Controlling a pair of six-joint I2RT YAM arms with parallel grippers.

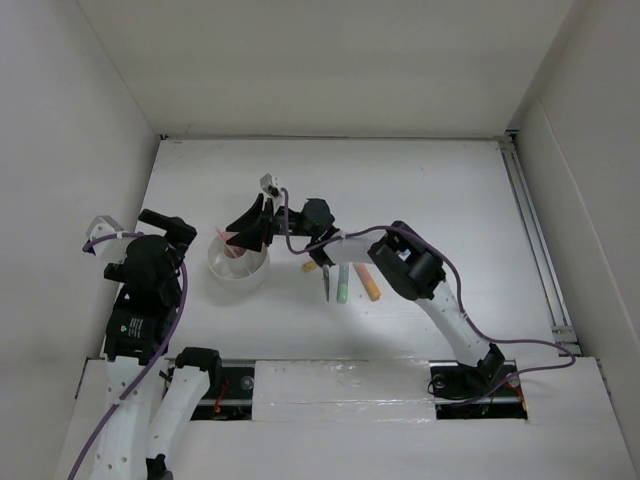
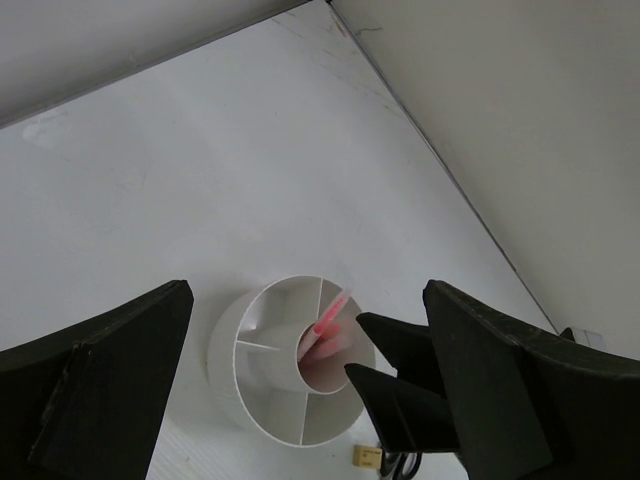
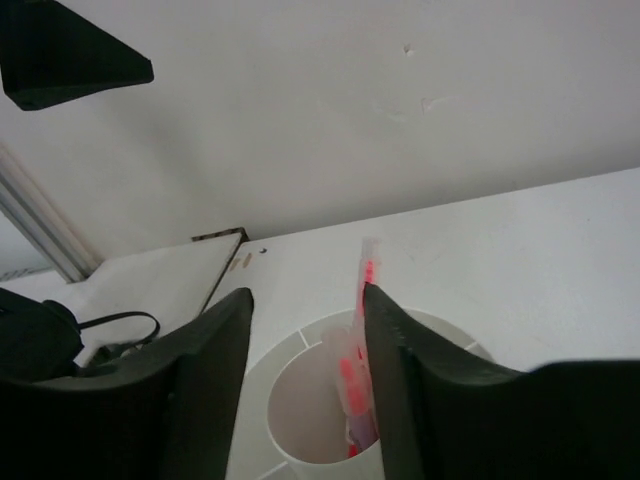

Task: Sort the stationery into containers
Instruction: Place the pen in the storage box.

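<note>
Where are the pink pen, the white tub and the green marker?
pink pen [image 2: 332,312], left wrist view, middle of its shaft.
white tub [image 2: 222,358], left wrist view, outer wall.
green marker [image 1: 343,284], top external view, middle of its barrel.

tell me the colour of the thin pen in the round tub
Pink-red thin pen, in the round white divided tub; best seen in the left wrist view.

Surface [image 1: 420,180]: white, matte, enclosed on three sides
Back wall [image 1: 330,60]: plain white, meets the surface at a dark seam
Left wall [image 1: 60,150]: white panel
Right wall [image 1: 590,200]: white panel
Rail [image 1: 535,240]: metal strip along the surface's right edge
Light: even, with soft shadows
</note>
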